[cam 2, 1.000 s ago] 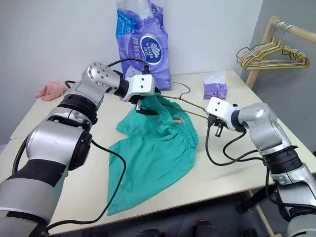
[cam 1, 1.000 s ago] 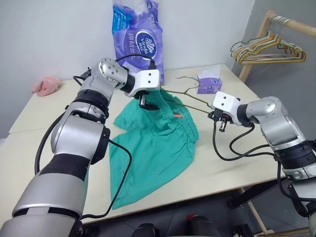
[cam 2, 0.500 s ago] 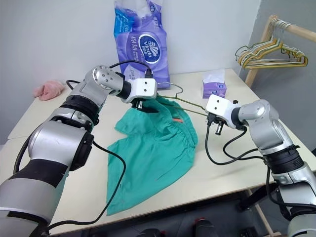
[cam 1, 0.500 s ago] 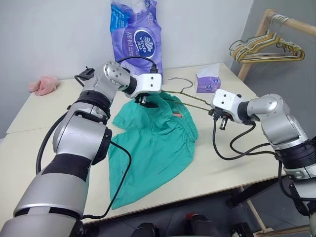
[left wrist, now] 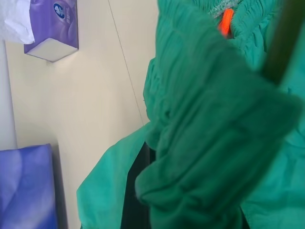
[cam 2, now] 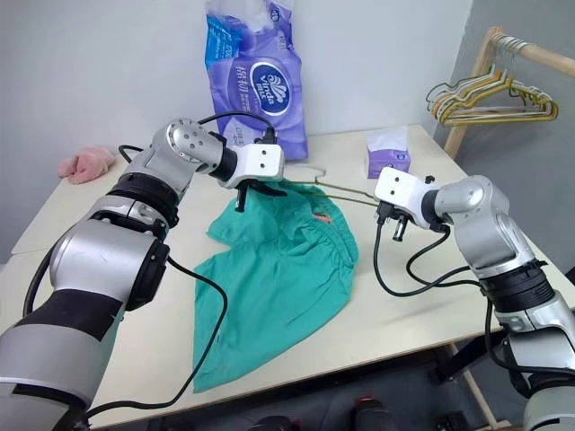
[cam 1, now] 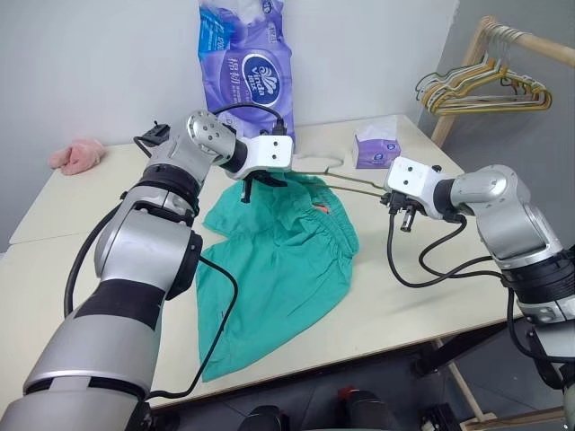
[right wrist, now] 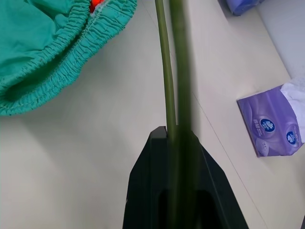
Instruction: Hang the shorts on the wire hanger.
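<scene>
The teal shorts (cam 1: 278, 260) lie spread on the table with their waistband toward the right and an orange tag (cam 1: 324, 208) showing. My left gripper (cam 1: 254, 188) is shut on the shorts' upper edge; in the left wrist view the fabric (left wrist: 205, 143) is bunched over its fingers. The thin olive wire hanger (cam 1: 346, 184) stretches across the top of the shorts, its hook (cam 1: 316, 162) toward the back. My right gripper (cam 1: 402, 214) is shut on the hanger's wire (right wrist: 167, 86) to the right of the waistband.
A tall purple tissue pack (cam 1: 244, 63) stands at the back of the table, a small purple tissue box (cam 1: 377, 151) at the back right, and a pink cloth (cam 1: 76, 154) at the far left. Several hangers (cam 1: 476, 90) hang on a wooden rack to the right.
My left gripper has shut on the shorts' upper edge, where it stood open a second ago. The right gripper keeps its hold on the hanger in the same place.
</scene>
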Available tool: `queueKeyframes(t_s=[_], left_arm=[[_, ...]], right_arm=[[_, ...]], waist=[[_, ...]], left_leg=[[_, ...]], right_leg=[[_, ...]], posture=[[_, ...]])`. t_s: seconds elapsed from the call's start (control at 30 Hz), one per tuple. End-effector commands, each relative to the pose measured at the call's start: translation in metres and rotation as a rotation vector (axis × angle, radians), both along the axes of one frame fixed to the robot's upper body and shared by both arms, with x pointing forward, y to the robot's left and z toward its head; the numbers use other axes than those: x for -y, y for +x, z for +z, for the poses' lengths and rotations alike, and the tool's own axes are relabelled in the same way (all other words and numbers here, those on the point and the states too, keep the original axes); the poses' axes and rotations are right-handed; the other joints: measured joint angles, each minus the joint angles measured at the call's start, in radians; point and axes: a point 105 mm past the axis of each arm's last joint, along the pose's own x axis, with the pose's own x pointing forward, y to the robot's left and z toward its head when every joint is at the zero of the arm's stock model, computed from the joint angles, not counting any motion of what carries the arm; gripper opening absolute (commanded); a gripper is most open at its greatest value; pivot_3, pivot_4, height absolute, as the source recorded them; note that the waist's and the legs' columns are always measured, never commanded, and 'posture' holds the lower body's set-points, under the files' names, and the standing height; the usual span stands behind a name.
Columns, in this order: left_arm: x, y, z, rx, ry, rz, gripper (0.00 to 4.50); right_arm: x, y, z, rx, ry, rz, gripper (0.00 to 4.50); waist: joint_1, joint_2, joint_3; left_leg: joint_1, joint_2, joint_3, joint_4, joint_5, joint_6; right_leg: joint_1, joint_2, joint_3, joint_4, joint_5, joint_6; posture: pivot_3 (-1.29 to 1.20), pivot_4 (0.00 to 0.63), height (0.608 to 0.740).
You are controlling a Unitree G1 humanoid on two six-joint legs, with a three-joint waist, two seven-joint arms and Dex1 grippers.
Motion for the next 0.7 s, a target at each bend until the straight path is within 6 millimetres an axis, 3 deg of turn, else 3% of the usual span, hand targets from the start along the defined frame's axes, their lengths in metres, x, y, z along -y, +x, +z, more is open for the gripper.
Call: queueKeyframes(t_s=[0.03, 0.07, 0.2, 0.5, 0.53, 0.7], left_arm=[[0.006, 0.003, 0.017, 0.048, -0.091, 0.003, 0.03], [0.007, 0.002, 0.017, 0.048, -0.095, -0.003, 0.03], [0.009, 0.003, 0.02, 0.064, -0.108, -0.004, 0.0], [-0.014, 0.008, 0.011, 0.066, -0.146, 0.088, 0.0], [-0.02, 0.008, 0.008, 0.063, -0.152, 0.108, 0.0], [-0.049, 0.007, -0.003, 0.044, -0.162, 0.186, 0.0]], right_arm=[[-0.012, -0.004, 0.021, 0.067, 0.008, 0.061, 0.0], [-0.012, -0.005, 0.021, 0.059, 0.008, 0.067, 0.0], [-0.009, -0.007, 0.019, 0.037, 0.002, 0.07, 1.03], [0.005, -0.032, 0.022, -0.005, 0.034, 0.029, 4.26], [0.008, -0.039, 0.023, -0.014, 0.046, 0.014, 4.46], [0.01, -0.065, 0.032, -0.042, 0.106, -0.029, 4.46]], waist=[[0.0, 0.0, 0.0], [0.0, 0.0, 0.0], [-0.001, 0.0, 0.0], [-0.001, -0.001, -0.001], [-0.001, -0.001, -0.001], [-0.007, -0.002, -0.002]], left_leg=[[0.0, 0.0, 0.0, 0.0, 0.0, 0.0], [0.0, 0.0, 0.0, 0.0, 0.0, 0.0], [0.0, 0.0, 0.0, 0.0, 0.0, 0.0], [-0.001, 0.0, 0.0, 0.001, 0.0, 0.0], [-0.001, 0.0, 0.0, 0.001, 0.0, 0.0], [-0.001, 0.0, -0.001, 0.001, 0.0, 0.0]], right_leg=[[0.0, 0.0, 0.0, 0.0, 0.0, 0.0], [0.0, 0.0, 0.0, 0.0, 0.0, 0.0], [0.0, 0.0, 0.0, 0.0, 0.0, 0.0], [0.0, 0.0, 0.0, 0.0, 0.0, 0.0], [0.0, 0.0, 0.0, 0.0, 0.0, 0.0], [-0.001, 0.0, 0.0, 0.002, 0.0, 0.0]], posture=[[-0.11, 0.0, 0.74], [-0.11, 0.0, 0.74], [-0.1, 0.0, 0.74], [-0.11, 0.0, 0.74], [-0.11, 0.0, 0.74], [-0.12, 0.0, 0.74]])
